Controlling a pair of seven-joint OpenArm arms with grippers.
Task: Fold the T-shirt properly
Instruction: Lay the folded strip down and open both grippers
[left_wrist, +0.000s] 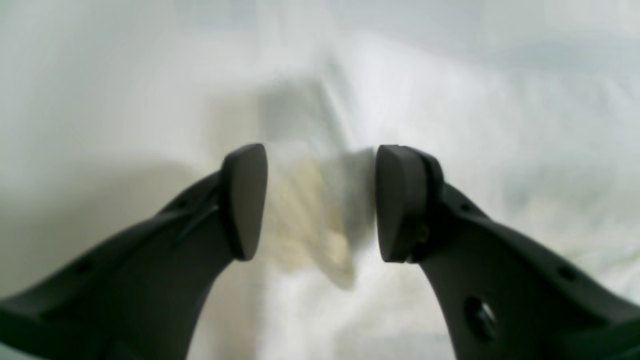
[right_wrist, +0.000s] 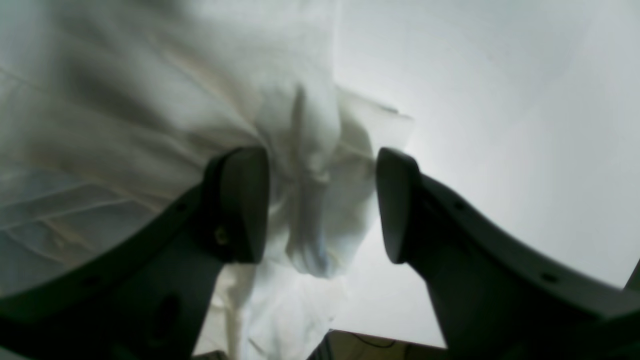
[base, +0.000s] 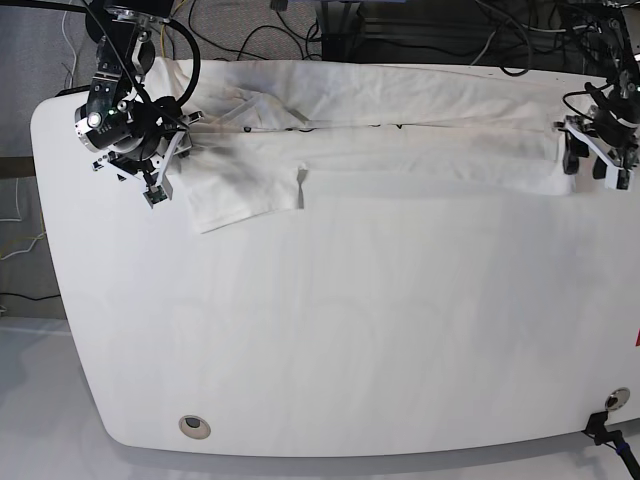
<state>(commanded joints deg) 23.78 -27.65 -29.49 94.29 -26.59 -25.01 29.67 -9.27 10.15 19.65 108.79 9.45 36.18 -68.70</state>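
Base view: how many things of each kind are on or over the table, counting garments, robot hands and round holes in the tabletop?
T-shirt: 1
Robot hands: 2, left hand, right hand
Round holes: 2, and
Total: 5

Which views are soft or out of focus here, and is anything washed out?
Left wrist view: T-shirt badly blurred, left gripper pads sharper. Right wrist view: cloth folds soft, tabletop glaring to plain white. Base view: sharp, evenly lit, though white shirt on white table gives little contrast; right gripper reads clearly.
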